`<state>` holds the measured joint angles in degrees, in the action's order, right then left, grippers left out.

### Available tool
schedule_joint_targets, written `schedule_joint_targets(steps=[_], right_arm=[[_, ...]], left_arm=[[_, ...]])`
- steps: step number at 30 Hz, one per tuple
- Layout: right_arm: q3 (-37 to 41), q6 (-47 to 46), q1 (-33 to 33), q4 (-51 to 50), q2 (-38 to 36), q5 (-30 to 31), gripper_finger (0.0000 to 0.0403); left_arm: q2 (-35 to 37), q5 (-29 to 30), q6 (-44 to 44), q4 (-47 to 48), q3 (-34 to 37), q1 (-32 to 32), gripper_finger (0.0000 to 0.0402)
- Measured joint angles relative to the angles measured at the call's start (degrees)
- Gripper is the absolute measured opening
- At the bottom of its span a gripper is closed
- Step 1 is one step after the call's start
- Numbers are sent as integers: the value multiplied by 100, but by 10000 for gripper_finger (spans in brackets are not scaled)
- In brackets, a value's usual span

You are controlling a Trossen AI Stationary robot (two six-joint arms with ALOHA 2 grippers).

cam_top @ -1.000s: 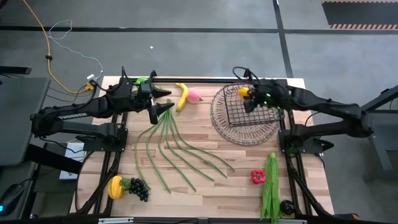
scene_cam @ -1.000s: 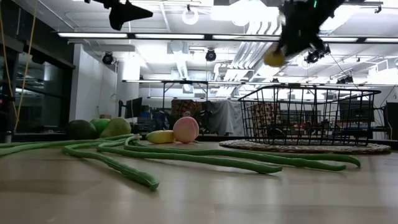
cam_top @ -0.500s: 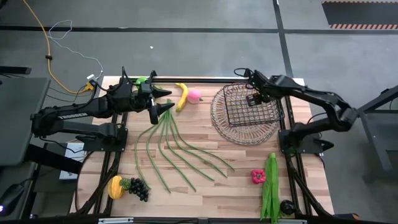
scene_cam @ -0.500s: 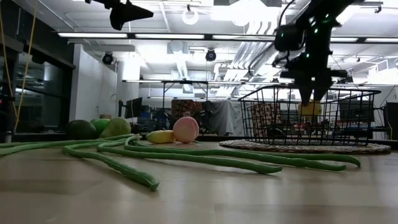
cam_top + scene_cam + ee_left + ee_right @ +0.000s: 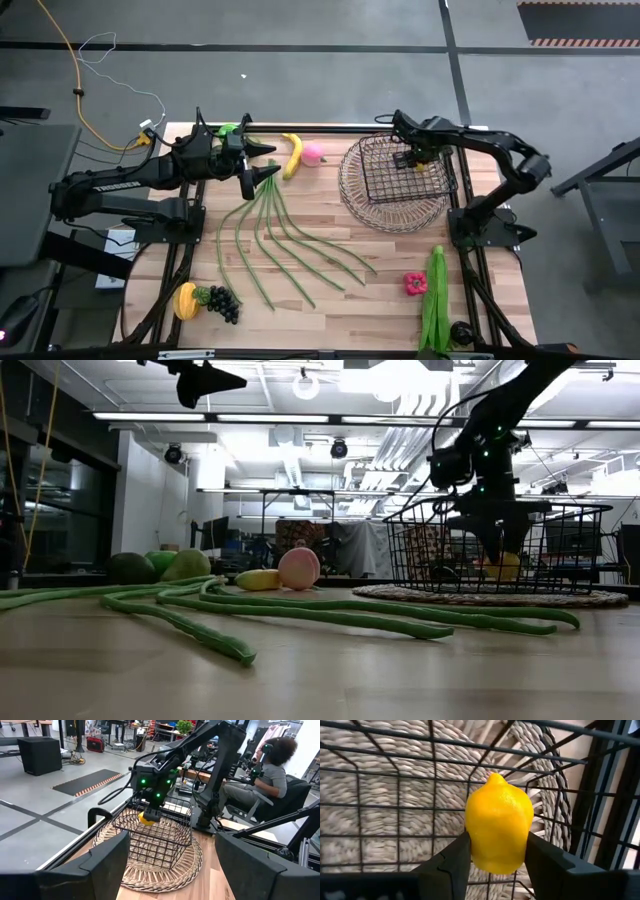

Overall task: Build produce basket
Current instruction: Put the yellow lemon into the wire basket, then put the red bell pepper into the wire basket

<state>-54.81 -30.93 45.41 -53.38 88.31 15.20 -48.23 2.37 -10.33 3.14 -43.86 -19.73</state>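
Since the earlier frame my right arm has swung in and dropped: the lemon (image 5: 497, 830) was above the rim then, now it's down inside the basket (image 5: 395, 182), low near the wire floor. My left arm hasn't budged.

My right gripper (image 5: 412, 160) is pinching the lemon between both fingers (image 5: 447, 862); the right wrist view shows them pressed on either side of it. The basket is a dark wire cage on a round woven mat (image 5: 362, 206) at the table's far right.

My left gripper (image 5: 262, 163) hovers spread and empty over the top ends of the long green beans (image 5: 285, 240), near the banana (image 5: 292, 154) and pink peach (image 5: 314, 152).

To do this step well, I judge I should lower until the lemon rests on the grid, then spread the fingers slowly so it doesn't roll. I'd lift straight up and keep clear of the cage wall just beside it. It could shift once freed, being round.

Still out on the table: the red pepper (image 5: 415, 283), leafy greens (image 5: 435, 300) and dark grapes (image 5: 222, 303). So the task is at an early stage.
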Motion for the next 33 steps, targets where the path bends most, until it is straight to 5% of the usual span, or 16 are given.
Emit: schedule_joint_targets(steps=[16,27,33], right_arm=[[0,233,0,126,59,88,163],[0,270,-2,-167,57,42,272],[-368,542,-39,-470,-178,-432,293]], left_arm=[[0,-2,0,0,0,0,282],[0,-2,0,0,0,-2,282],[0,-1,0,2,0,0,282]])
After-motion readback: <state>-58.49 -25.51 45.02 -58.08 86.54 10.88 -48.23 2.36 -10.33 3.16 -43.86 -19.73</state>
